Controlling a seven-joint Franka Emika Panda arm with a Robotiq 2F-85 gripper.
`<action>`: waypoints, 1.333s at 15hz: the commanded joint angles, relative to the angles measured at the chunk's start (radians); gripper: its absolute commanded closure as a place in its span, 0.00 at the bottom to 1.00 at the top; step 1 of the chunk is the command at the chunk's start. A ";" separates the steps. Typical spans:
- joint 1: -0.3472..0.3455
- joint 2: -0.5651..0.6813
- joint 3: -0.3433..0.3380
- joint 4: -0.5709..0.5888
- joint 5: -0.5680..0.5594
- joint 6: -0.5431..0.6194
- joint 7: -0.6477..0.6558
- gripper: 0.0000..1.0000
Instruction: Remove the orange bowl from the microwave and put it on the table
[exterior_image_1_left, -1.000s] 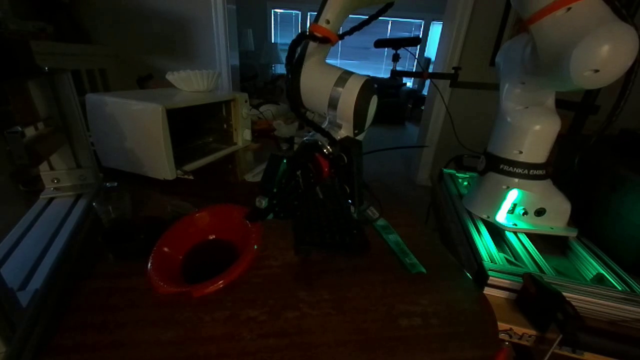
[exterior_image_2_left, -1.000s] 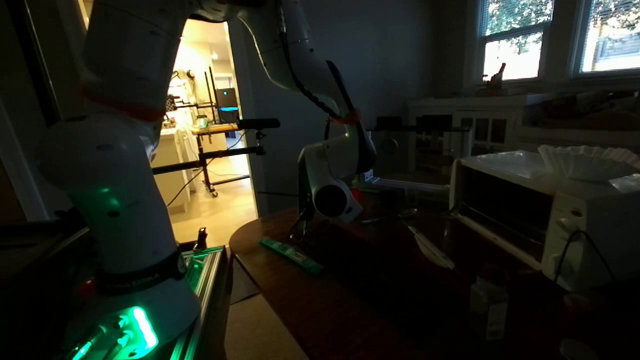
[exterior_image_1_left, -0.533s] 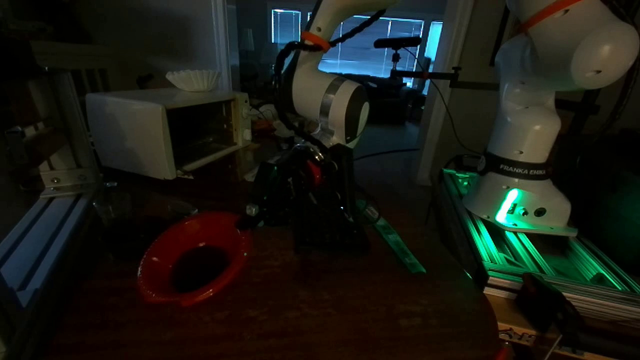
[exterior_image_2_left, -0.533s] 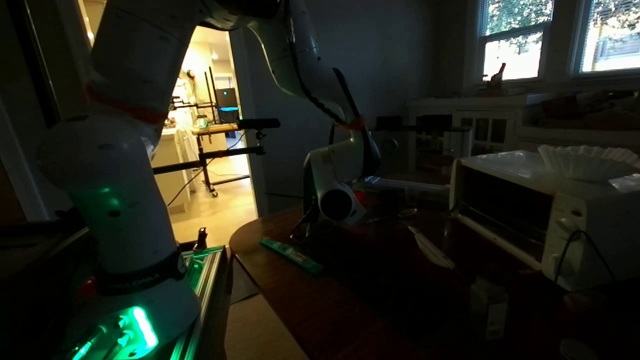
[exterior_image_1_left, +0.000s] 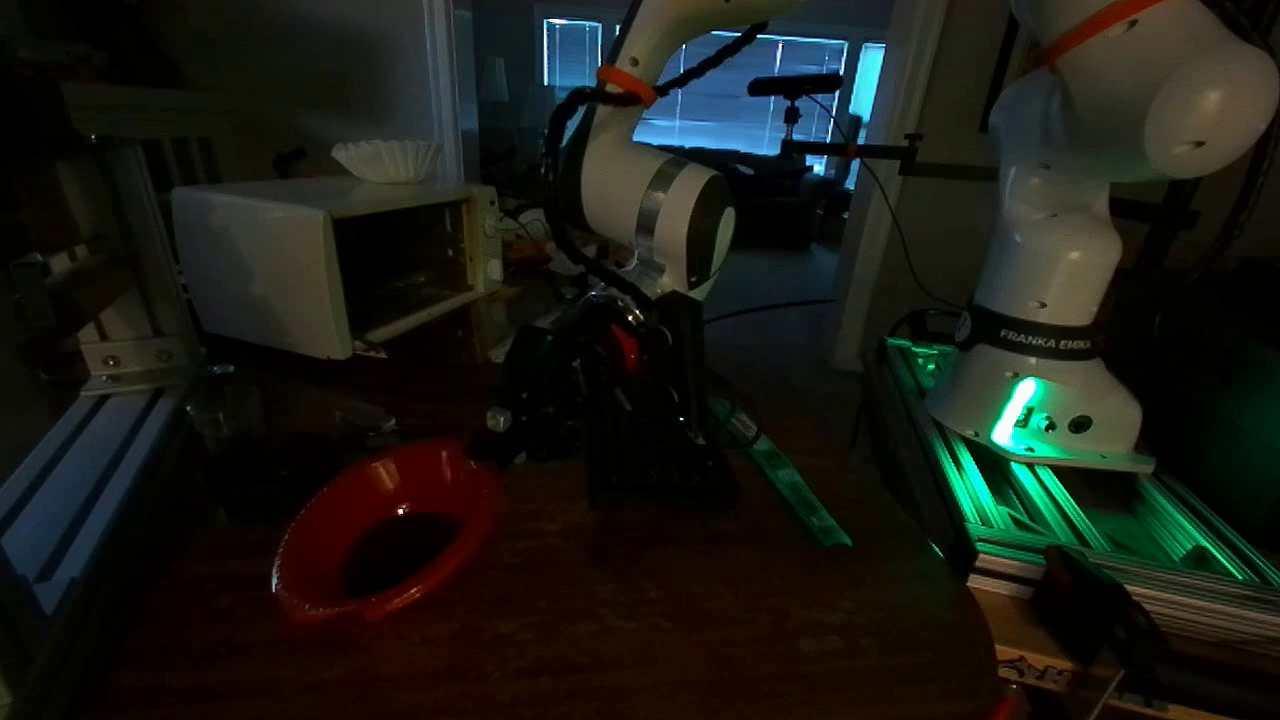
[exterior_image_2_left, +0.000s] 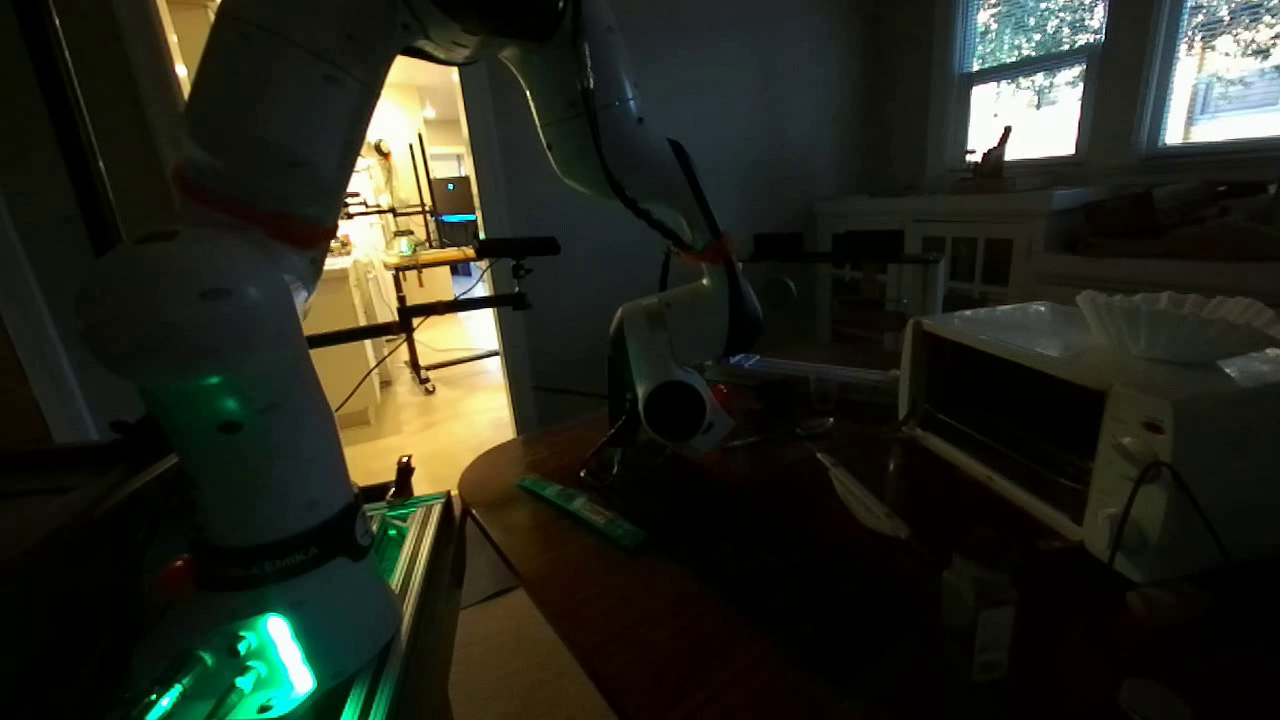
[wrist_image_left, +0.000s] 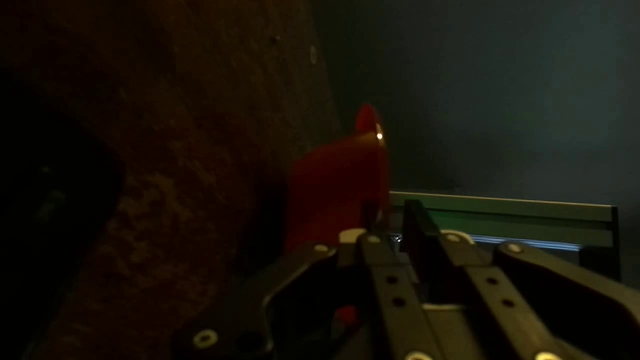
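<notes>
The orange bowl (exterior_image_1_left: 425, 590) is on the dark table (exterior_image_1_left: 640, 610) in an exterior view, its dark inside showing. In an exterior view the arm hides most of it; only an orange patch shows beside the arm. In the wrist view, the bowl (wrist_image_left: 330, 185) fills the middle. My gripper (wrist_image_left: 391, 207) has its fingers apart, one on each side of the bowl's rim, with a visible gap. The gripper (exterior_image_1_left: 505, 450) is dark at the bowl's near-arm rim in an exterior view. The white microwave (exterior_image_1_left: 255, 265) stands open with a dark cavity; it also shows here (exterior_image_2_left: 1030, 328).
A white fluted bowl (exterior_image_1_left: 388, 162) sits on top of the microwave. A green strip (exterior_image_1_left: 795, 495) lies on the table near the robot base. A clear cup (exterior_image_1_left: 225, 415) stands behind the bowl. A pale flat item (exterior_image_2_left: 862, 500) and a bottle-like container (exterior_image_2_left: 978, 615) stand near the microwave.
The arm and bowl shifted away from the robot base and downward. In the last half second the bowl dropped slightly and its rim came apart from the gripper's hold; the arm barely moved.
</notes>
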 joint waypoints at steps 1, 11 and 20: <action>0.018 0.031 -0.017 0.024 0.013 -0.004 -0.022 0.49; 0.035 -0.013 -0.029 -0.001 0.002 0.075 -0.002 0.00; 0.074 -0.256 -0.009 -0.087 -0.064 0.358 0.025 0.00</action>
